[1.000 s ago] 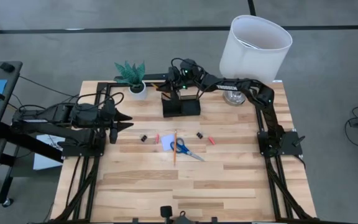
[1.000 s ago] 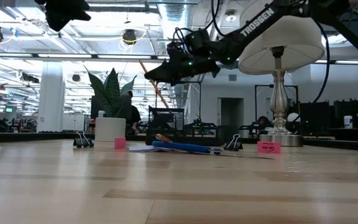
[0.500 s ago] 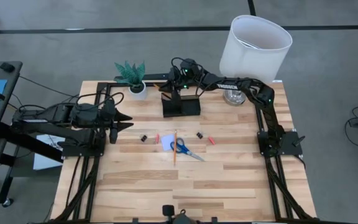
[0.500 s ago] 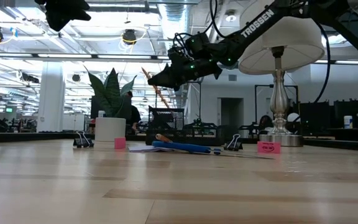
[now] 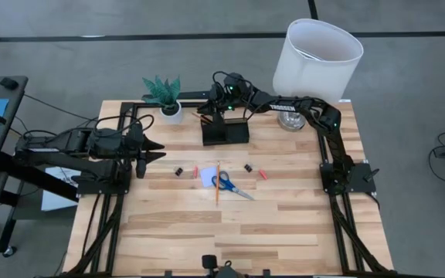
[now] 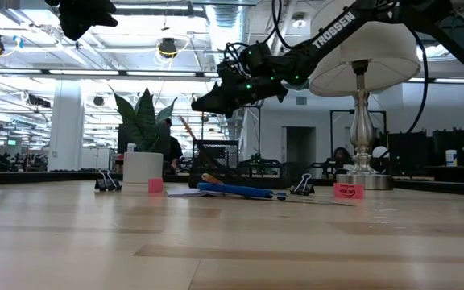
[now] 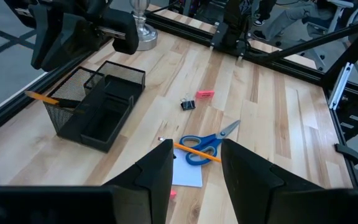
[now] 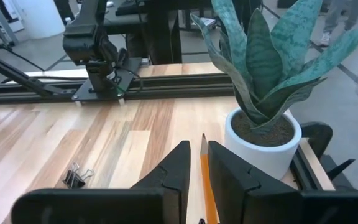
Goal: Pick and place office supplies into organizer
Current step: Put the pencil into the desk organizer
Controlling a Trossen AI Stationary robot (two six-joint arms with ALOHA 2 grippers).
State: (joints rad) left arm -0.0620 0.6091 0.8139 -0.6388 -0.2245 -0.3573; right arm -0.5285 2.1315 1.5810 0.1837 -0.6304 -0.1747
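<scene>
Your right claw above organizer, fingers parted slightly: pencil just dropped, now leaning in tall compartment. 1 pencil stowed; scissors and rest on bench. Left claw idle, fingers apart.

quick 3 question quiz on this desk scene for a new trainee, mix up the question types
1. True or false: the blue-handled steel scissors lie inside the black mesh organizer.
2. Which claw hangs above the organizer? A: the left claw. B: the right claw.
3. How many small black binder clips lie loose on the pale wooden table?

Key: 1 false, they lie on the table in front of the organizer. 2 B. 3 two.
</scene>
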